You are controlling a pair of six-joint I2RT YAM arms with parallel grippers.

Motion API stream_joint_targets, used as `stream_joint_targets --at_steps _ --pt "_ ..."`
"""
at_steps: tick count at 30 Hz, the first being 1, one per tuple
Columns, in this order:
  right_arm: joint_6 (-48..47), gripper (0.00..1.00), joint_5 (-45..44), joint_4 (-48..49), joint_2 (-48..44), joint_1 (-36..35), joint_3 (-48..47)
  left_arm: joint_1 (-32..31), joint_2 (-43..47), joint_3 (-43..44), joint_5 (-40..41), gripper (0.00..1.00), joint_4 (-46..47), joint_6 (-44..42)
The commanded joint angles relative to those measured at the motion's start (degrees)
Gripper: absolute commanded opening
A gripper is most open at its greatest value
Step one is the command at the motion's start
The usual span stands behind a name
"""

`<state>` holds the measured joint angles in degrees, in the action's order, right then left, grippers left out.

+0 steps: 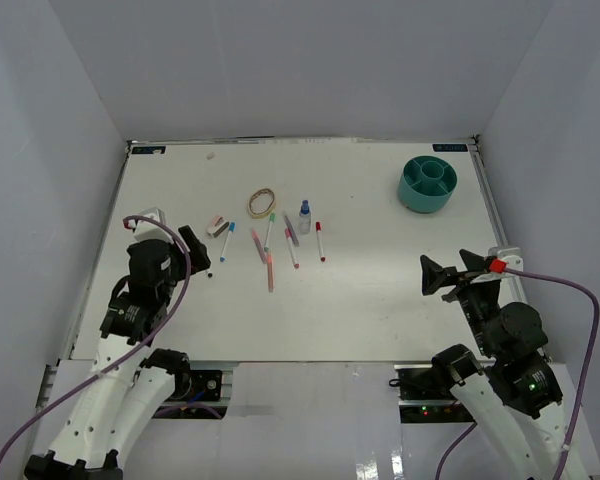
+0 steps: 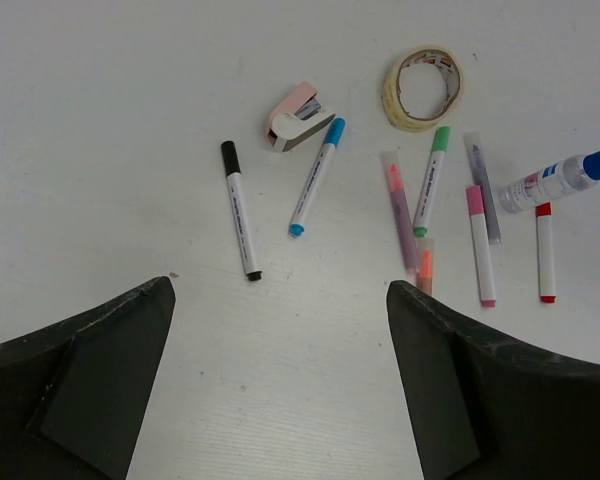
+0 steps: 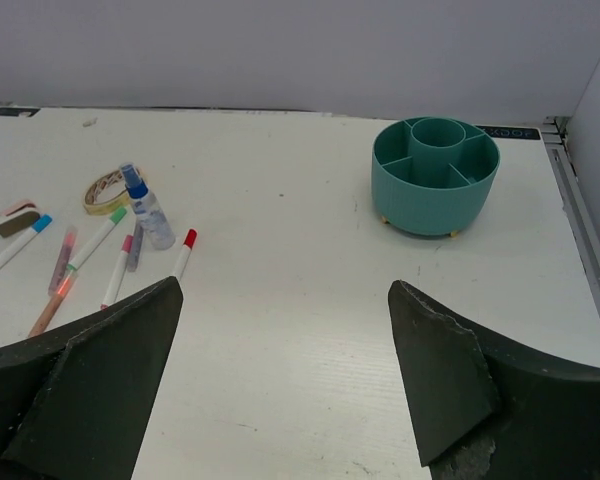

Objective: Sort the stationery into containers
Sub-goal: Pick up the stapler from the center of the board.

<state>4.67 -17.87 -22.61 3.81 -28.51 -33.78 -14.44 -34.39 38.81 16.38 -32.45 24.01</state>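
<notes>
The stationery lies in a cluster left of the table's middle. It includes a tan tape-like loop (image 1: 262, 202), a small clear blue-capped bottle (image 1: 304, 215), a white-and-pink stapler, and blue-capped (image 1: 226, 241), green-capped (image 1: 268, 228), pink-capped (image 1: 291, 248) and red-capped (image 1: 320, 241) pens. The round teal organiser (image 1: 427, 183) stands at the far right, with nothing visible inside in the right wrist view (image 3: 435, 175). My left gripper (image 1: 195, 250) is open and empty, just near-left of the pens (image 2: 317, 175). My right gripper (image 1: 448, 272) is open and empty, well short of the organiser.
A black-capped pen (image 2: 239, 209) lies closest to my left gripper (image 2: 280, 285). An orange pen (image 1: 270, 272) lies nearest the front of the cluster. White walls enclose the table on three sides. Bare table lies under my right gripper (image 3: 285, 285).
</notes>
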Motion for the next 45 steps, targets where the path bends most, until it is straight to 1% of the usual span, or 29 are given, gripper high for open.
stream_joint_targets --at_steps 1,4,5,7,10,13,15,18,21,24,25,30,31,32,36,39,43,45 --pt "0.78 0.9 -0.5 1.95 2.25 -0.31 -0.41 -0.24 -0.59 0.74 -1.96 0.98 1.51 -0.19" --pt "0.61 0.9 -0.76 1.78 4.62 -0.4 -1.28 -0.24 -3.83 2.06 -3.72 0.98 2.39 -0.89" --pt "0.69 0.9 -0.85 1.87 5.49 -0.32 -2.16 -0.15 -6.36 2.58 -3.81 0.98 2.21 -1.07" --pt "0.96 0.9 -0.15 1.26 8.74 -0.49 -3.39 -0.15 -9.1 4.51 -4.16 0.98 1.95 -1.33" --pt "1.13 0.9 4.5 0.2 14.01 -0.58 -6.2 -0.24 -14.64 6.8 -5.65 0.98 1.07 0.33" --pt "2.27 0.9 10.99 -0.77 18.59 -0.58 -7.61 -0.15 -20.26 8.47 -6.8 0.98 1.07 2.0" --pt "3.06 0.9 12.59 -1.29 21.05 -0.58 -7.79 -0.15 -22.99 9.7 -6.1 0.98 1.07 1.75" --pt "4.03 0.9 13.82 -1.47 23.25 -0.58 -6.83 -0.07 -29.83 12.95 -5.31 0.98 0.63 -0.53" --pt "4.3 0.9 15.23 -0.77 24.48 -0.58 -5.69 0.02 -33.45 15.15 -4.08 0.98 0.54 -2.55" --pt "4.3 0.9 17.25 -0.16 24.58 -0.58 -5.16 0.37 -39.42 17.7 -2.41 0.98 0.46 -4.84" --pt "4.3 0.9 19.69 0.11 24.4 -0.58 -4.72 0.55 -41.0 18.58 -2.23 0.98 0.11 -5.02" --pt "3.6 0.9 20.42 1.6 21.5 -0.58 -2.79 2.65 -51.37 24.54 -2.41 0.98 0.01 -6.17" --pt "3.42 0.9 20.42 1.87 21.06 -0.58 -2.52 3.44 -53.04 25.69 -3.02 0.98 -0.07 -6.78" --pt "3.42 0.9 20.33 1.87 20.36 -0.58 -2.17 3.8 -55.93 26.66 -5.28 0.97 -0.25 -8.18" --pt "2.98 0.9 20.33 1.87 19.3 -1.1 -1.73 5.64 -62.18 30.97 -10.3 0.93 -0.16 -11.09" --pt "2.63 0.9 19.89 1.87 18.6 -1.63 -1.38 7.05 -65.7 33.7 -12.16 0.92 0.1 -12.75" --pt "2.37 0.9 19.01 1.87 17.98 -2.34 -1.03 8.11 -69.22 35.98 -12.43 0.91 0.54 -15.92" --pt "2.28 0.9 18.92 1.87 17.54 -2.6 -0.94 8.37 -70.19 36.51 -12.69 0.89 1.33 -17.76"
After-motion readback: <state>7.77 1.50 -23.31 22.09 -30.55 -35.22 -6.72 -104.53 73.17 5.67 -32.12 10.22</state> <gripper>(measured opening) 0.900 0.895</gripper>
